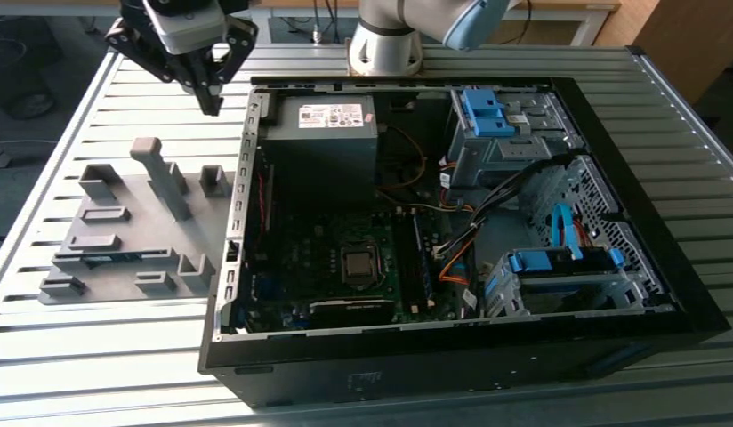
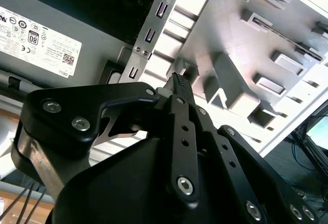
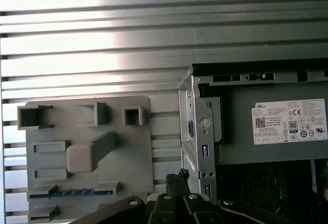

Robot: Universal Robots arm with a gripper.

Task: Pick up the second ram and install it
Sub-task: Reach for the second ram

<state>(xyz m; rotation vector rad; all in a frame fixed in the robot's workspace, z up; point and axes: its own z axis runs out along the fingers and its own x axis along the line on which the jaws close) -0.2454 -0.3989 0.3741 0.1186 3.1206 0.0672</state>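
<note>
The second ram (image 1: 106, 259) is a thin blue-green stick lying on edge in a slot of the grey fixture plate (image 1: 139, 233), near the plate's front on the exterior view's left. In the first wrist view the ram (image 3: 66, 193) is a blue strip low on the plate (image 3: 141, 152). My gripper (image 1: 210, 105) hangs above the slatted table behind the plate, next to the case's rear corner, well away from the ram. Both wrist views have its black fingers pressed together with nothing between them, so the gripper (image 3: 177, 176) (image 2: 177, 79) is shut.
The open computer case (image 1: 462, 356) lies on the table with the power supply (image 1: 325, 133) at its back and the motherboard (image 1: 342, 258) in the middle. A tall grey post (image 1: 165, 178) and several blocks rise from the fixture plate. Blue drive-bay clips (image 1: 486, 111) sit on the exterior view's right.
</note>
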